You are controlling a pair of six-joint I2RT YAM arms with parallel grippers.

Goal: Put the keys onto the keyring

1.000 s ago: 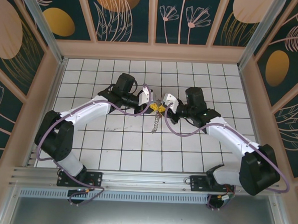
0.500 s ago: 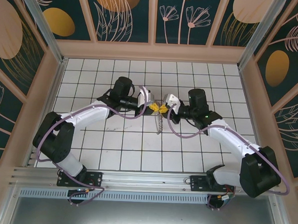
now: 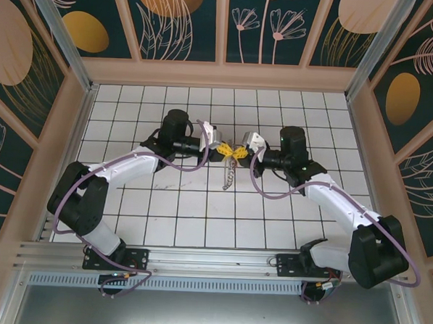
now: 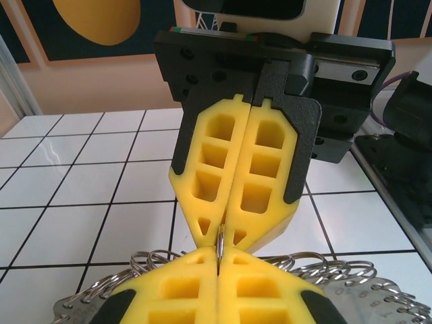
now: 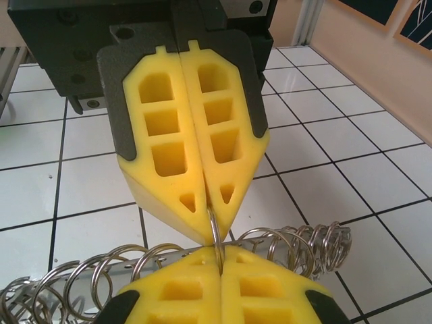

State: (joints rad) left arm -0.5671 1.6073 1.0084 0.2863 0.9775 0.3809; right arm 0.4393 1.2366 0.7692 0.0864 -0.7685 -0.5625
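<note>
My left gripper (image 3: 225, 151) and right gripper (image 3: 242, 152) meet tip to tip over the middle of the tiled floor. Both are shut on one thin metal ring (image 4: 220, 237) of the keyring (image 3: 229, 176), whose bunch of rings hangs below them. In the left wrist view my own yellow fingertips (image 4: 196, 266) are at the bottom and the right gripper (image 4: 227, 231) faces them. In the right wrist view the ring (image 5: 215, 229) stands upright between both pairs of pads, with several wire rings (image 5: 307, 246) fanned on a metal strip behind. No blue-tagged or red-tagged keys are in view.
White tiled floor (image 3: 170, 210) stretches around the grippers. Wooden walls (image 3: 221, 75) box it in at the back and sides. Purple cables (image 3: 266, 190) loop from both arms. A metal rail (image 3: 211, 260) runs along the near edge.
Both grippers have shifted a little toward the back wall, still tip to tip on the ring. The hanging bunch rose with them.
</note>
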